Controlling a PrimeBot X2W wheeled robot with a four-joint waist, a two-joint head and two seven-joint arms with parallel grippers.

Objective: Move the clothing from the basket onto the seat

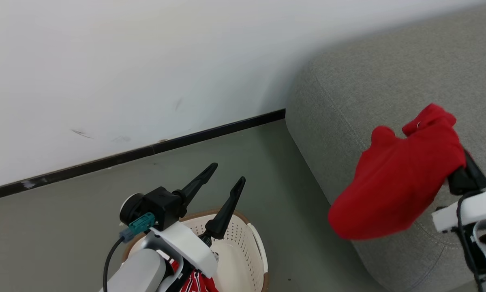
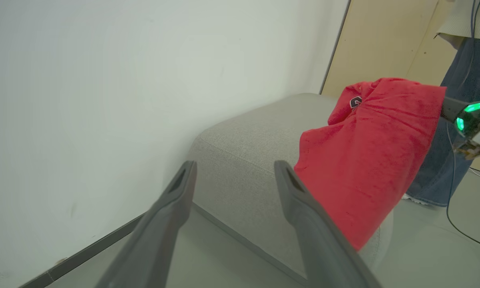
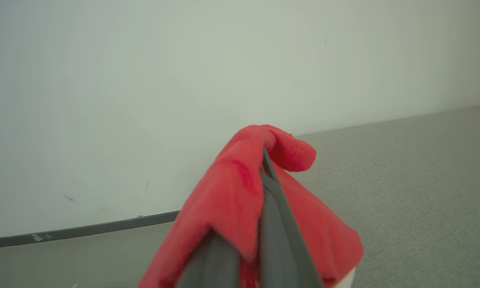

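- Far right: grey seat (image 1: 388, 81), drop zone.
- Near left: basket (image 1: 255, 247), second garment (image 1: 198, 283) inside.
- Mid-carry over seat's edge: red garment (image 1: 397, 182), pinched in closed right gripper (image 3: 268, 188); next, probably lowering and releasing.
- Above basket: left gripper (image 1: 228, 172), jaws spread wide, empty.

Cream perforated plastic basket (image 1: 247, 237) cut off at the near edge, right gripper (image 3: 266, 164) mostly buried in soft red garment (image 3: 227, 196)
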